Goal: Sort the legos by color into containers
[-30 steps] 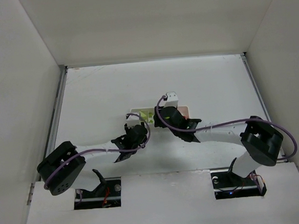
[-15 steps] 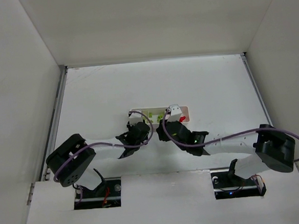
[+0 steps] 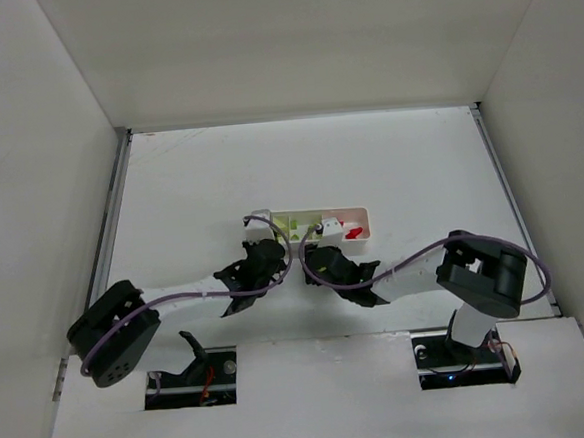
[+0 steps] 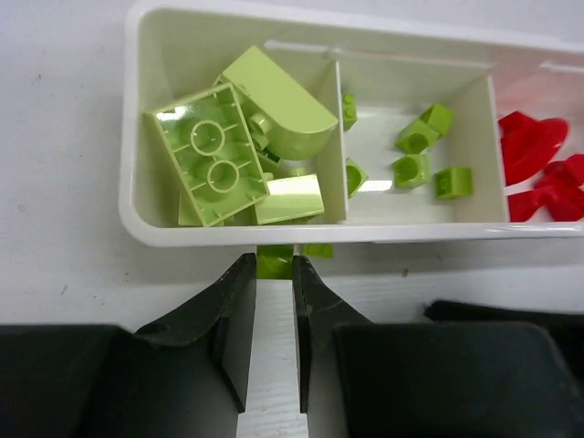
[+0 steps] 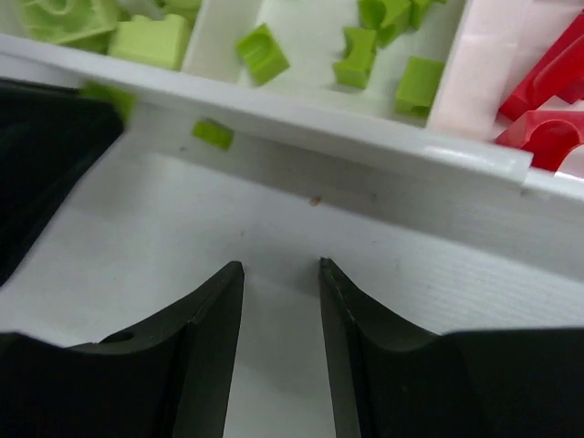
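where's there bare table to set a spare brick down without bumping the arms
Bare table lies wide beyond the far wall of the tray, and off both its ends. Crowded: the strip along its near wall, where the left pincer, right pincer and two loose green legos sit close together.

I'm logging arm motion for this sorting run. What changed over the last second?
The right gripper drew back off the tray toward the near side of the table and is now down low at the tabletop, part open, uncovering the red legos. The left gripper barely shifted, at a green lego outside the tray's near wall. The tray stayed put.
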`<state>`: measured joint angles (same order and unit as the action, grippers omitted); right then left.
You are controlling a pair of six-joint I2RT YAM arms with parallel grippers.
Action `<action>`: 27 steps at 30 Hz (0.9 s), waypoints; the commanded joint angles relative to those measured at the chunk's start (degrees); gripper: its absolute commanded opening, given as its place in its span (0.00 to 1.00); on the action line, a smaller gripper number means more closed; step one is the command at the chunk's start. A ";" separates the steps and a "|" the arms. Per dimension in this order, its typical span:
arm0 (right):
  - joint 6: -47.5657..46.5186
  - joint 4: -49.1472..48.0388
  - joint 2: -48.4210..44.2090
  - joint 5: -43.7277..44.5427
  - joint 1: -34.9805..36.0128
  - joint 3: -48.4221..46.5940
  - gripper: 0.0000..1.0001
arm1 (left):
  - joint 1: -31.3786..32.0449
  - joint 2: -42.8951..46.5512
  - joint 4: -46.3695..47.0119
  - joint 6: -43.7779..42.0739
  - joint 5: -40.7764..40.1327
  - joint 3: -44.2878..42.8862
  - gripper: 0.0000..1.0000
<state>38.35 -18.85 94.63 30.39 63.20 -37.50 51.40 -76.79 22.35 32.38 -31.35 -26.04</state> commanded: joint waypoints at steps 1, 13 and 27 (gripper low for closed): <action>-0.47 -5.76 1.78 -0.07 -2.68 -4.07 0.45 | 0.59 5.42 -1.77 0.31 -1.78 1.52 0.12; -0.91 -6.55 10.13 -0.51 -0.93 -11.01 0.55 | -1.25 20.18 -9.16 3.30 -0.90 7.49 0.13; -0.99 1.00 16.20 6.61 0.12 -17.61 0.42 | -1.96 24.94 -10.22 3.74 -0.20 9.61 0.13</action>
<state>37.30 -20.69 109.10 34.24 62.54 -52.99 49.76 -53.54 11.92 35.70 -31.51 -17.28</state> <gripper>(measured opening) 0.427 0.163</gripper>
